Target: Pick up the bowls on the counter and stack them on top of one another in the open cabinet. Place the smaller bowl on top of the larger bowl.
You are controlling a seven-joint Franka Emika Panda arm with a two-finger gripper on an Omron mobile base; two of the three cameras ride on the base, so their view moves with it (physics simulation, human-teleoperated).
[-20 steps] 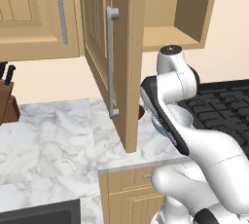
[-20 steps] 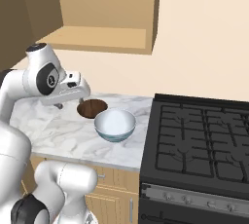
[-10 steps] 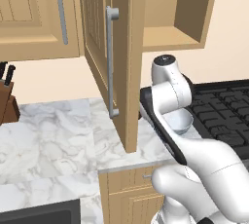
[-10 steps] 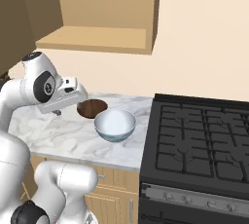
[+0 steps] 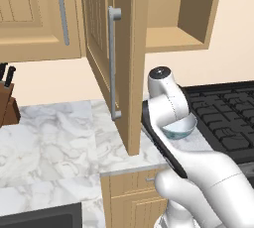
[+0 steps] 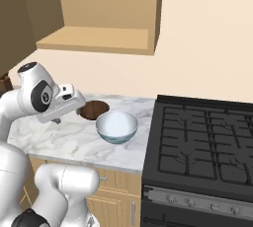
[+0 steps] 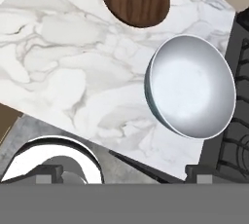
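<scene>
- Larger bowl (image 6: 116, 126) sits upright on the marble table (image 6: 64, 137), mouth up, just beside the black stove (image 6: 202, 147). Being round, it has no long axis.
- Smaller bowl (image 6: 93, 109) stands mouth up, close behind and to the left of the larger one; the two look apart in the hand view.
- From the left base view, the larger bowl (image 5: 178, 127) is half hidden behind the arm, and the cabinet door (image 5: 106, 53) blocks the table behind it.
- Pincer (image 7: 124, 169): spread wide, holding nothing, above the table's front edge; its finger tips (image 7: 48, 172) are in view near the frame bottom.
- Open cabinet (image 6: 99, 41) shows a bare wooden shelf; its upper part is out of frame.
</scene>
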